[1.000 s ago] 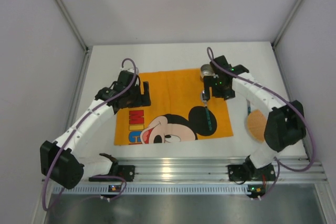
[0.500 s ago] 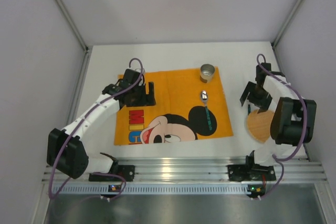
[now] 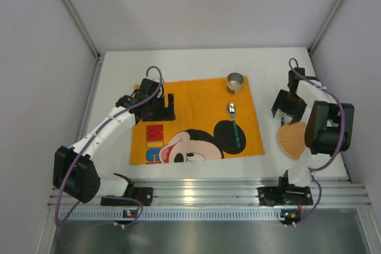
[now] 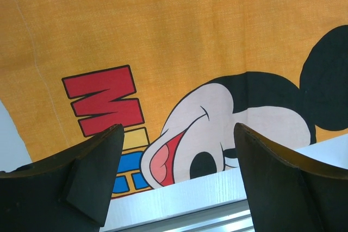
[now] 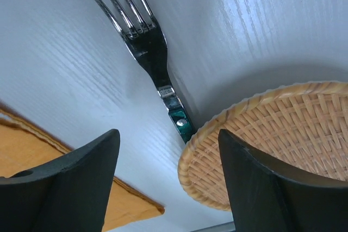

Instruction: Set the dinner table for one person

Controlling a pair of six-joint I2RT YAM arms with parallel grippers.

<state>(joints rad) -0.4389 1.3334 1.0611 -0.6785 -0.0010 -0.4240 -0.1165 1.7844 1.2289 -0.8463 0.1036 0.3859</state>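
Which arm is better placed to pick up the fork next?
Right. The right hand is open directly over the fork by the wicker plate; the left hand is far off, above the Mickey Mouse cloth.

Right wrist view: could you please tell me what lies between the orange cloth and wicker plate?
A fork lies there on the white tabletop, its green handle end by the wicker plate, clearest in the right wrist view.

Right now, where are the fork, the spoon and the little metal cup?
fork (image 5: 145, 44), right wrist view, where the tines meet the neck.
spoon (image 3: 234, 124), top view, on its handle.
metal cup (image 3: 235, 82), top view, on its open mouth.
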